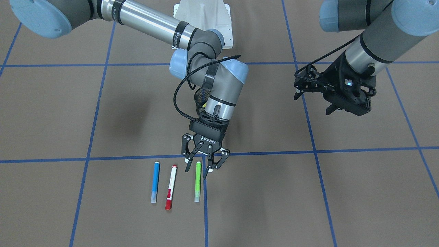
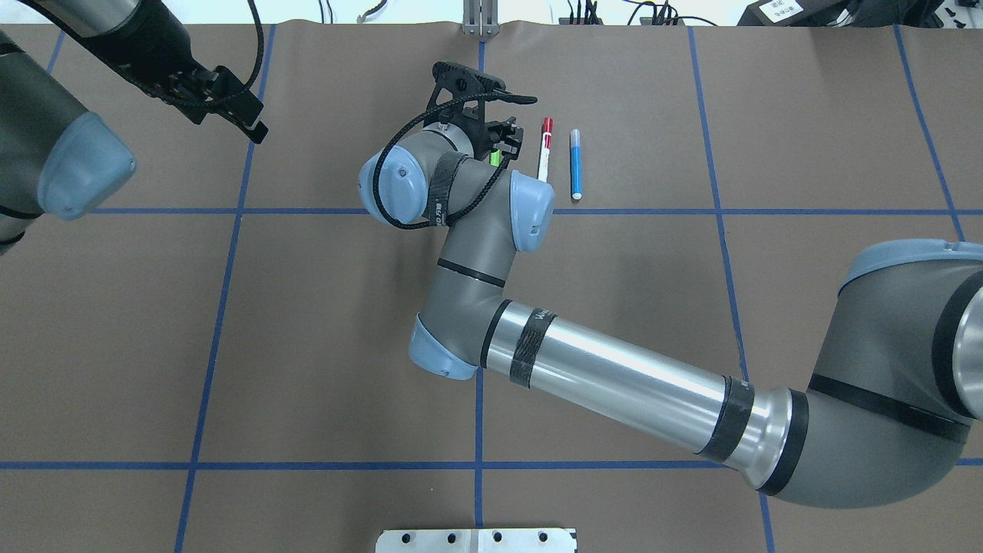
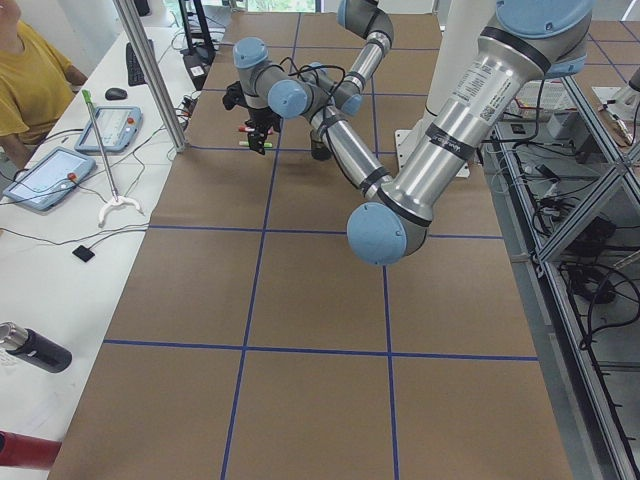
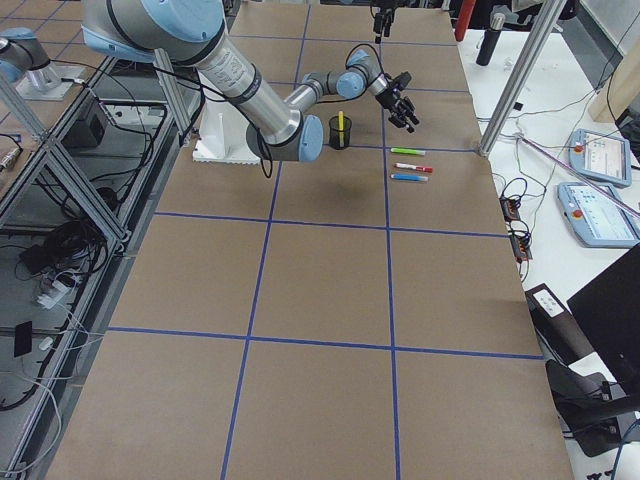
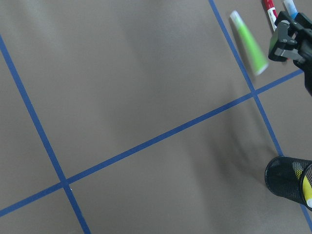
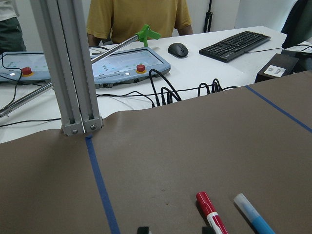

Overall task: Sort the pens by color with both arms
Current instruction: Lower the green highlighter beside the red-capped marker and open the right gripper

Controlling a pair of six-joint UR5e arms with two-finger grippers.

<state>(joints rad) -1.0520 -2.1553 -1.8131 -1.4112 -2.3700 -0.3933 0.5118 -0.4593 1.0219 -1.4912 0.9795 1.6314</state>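
Right gripper (image 1: 199,171) first: fingers (image 1: 187,166) about half open and slanting down, holding nothing. From the front view they frame the robot-side end of the green pen (image 1: 197,185). The right-side view shows them raised above the pen, not touching it. On the gripper body, white lettering reads "ROBOTIQ".

Green pen flat on the brown table (image 1: 103,113), just beside a blue tape line. Next to it, parallel and apart, is the white-barrelled red pen (image 1: 170,188), red cap on the operators' side. There's print on its barrel, too small to read. Beyond that is the blue pen (image 1: 155,181), pale end also toward the operators.

Behind the right wrist stands the black mesh cup (image 5: 285,180), upright, with the yellow pen (image 5: 307,187) standing in it.

Over to the left gripper (image 1: 299,85): it hangs well off to the side, high above bare table and carrying nothing. Its fingers are spread wide.

Past the table edge, a person in a yellow shirt (image 6: 136,19) sits behind the control pendants.
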